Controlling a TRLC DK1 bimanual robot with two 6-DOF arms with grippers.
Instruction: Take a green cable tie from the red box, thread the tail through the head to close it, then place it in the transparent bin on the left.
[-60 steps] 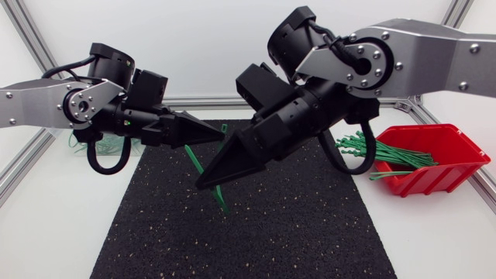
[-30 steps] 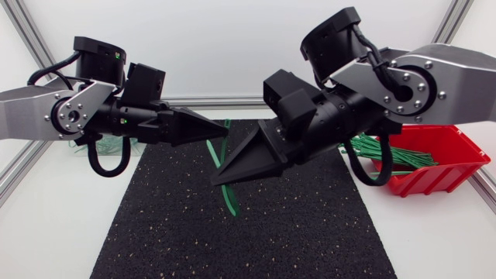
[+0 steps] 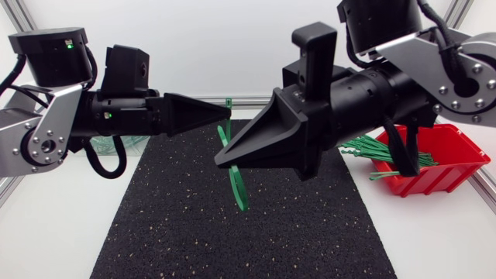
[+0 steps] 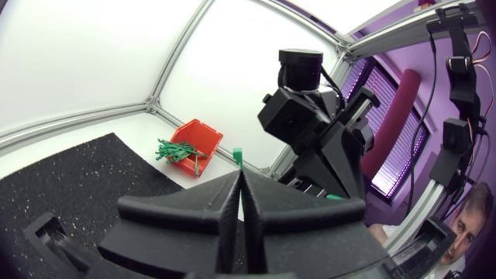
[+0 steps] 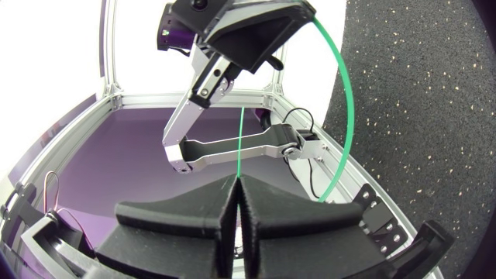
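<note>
One green cable tie point(image 3: 237, 187) curves above the black mat point(image 3: 186, 232).

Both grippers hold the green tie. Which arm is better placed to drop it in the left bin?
Left, probably: the left gripper is shut on the cable tie near its head and enters from that side; the right gripper would have to reach across it.
</note>
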